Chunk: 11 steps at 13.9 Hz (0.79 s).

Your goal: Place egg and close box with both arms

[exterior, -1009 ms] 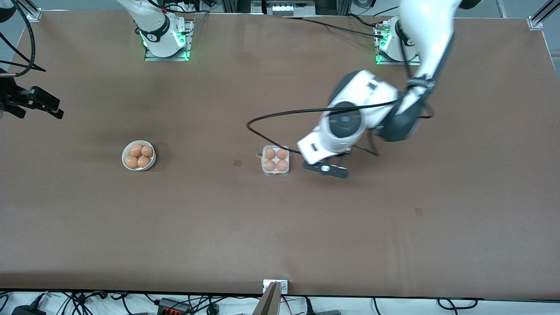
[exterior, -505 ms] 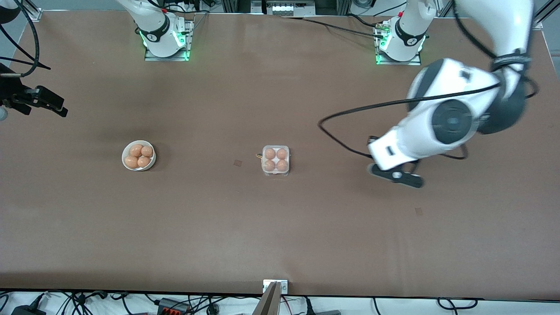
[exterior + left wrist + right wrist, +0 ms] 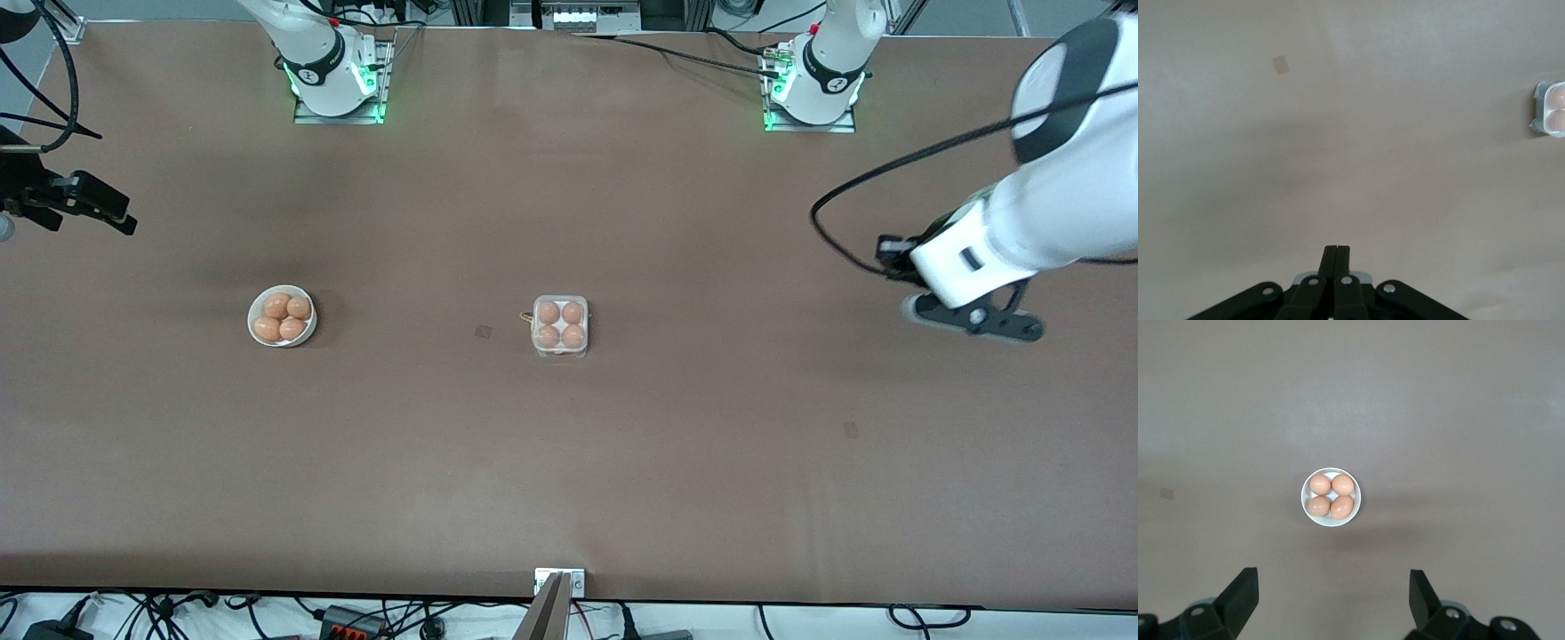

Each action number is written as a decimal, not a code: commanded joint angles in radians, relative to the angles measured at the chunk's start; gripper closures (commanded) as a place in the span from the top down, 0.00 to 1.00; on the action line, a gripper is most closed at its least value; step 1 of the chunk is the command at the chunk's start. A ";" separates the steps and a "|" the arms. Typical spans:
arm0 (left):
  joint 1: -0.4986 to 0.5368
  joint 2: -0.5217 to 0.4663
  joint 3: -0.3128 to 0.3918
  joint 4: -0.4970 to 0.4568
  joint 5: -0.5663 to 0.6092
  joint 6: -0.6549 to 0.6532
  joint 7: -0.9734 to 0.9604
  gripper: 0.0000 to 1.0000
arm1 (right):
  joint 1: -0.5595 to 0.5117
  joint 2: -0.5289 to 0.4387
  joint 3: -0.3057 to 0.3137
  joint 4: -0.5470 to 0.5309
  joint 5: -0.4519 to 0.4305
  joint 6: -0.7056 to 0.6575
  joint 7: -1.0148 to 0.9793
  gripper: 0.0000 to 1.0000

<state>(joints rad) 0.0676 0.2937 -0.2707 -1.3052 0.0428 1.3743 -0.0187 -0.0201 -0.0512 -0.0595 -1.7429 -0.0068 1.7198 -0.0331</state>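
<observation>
The left arm is swinging away fast: a second ago its gripper was right beside the box, and now the left gripper (image 3: 973, 317) is hanging over bare table well toward the left arm's end, fingers (image 3: 1337, 257) pinched together on nothing. The box (image 3: 560, 326) is sitting mid-table just where it was, all four cells filled with brown eggs, and the clear lid looks to be down over them, though I can't be sure of the latch from here. In the left wrist view only a corner of it is showing at the edge.

The right gripper (image 3: 1333, 592) is waiting high over the right arm's end of the table, jaws spread wide and empty, looking down on the bowl (image 3: 282, 316), which is holding four eggs more.

To my eye the job is as good as finished, and the left arm is pulling back toward rest.
</observation>
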 commanded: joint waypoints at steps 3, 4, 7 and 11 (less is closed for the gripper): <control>0.063 -0.068 -0.015 -0.055 -0.037 -0.043 0.072 0.00 | 0.008 -0.032 -0.003 -0.026 -0.012 0.001 -0.007 1.00; 0.069 -0.080 -0.015 -0.086 -0.066 -0.032 0.068 0.00 | 0.008 -0.032 -0.003 -0.023 -0.012 0.004 -0.007 1.00; 0.081 -0.137 -0.015 -0.178 -0.069 0.002 0.066 0.00 | 0.009 -0.032 -0.002 -0.021 -0.012 0.004 -0.007 1.00; 0.087 -0.242 -0.012 -0.338 -0.069 0.107 0.066 0.13 | 0.011 -0.032 0.000 -0.021 -0.009 -0.002 -0.007 1.00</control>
<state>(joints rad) 0.1295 0.1371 -0.2745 -1.5413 -0.0124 1.4338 0.0254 -0.0168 -0.0543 -0.0584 -1.7429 -0.0068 1.7203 -0.0341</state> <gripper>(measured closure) 0.956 0.000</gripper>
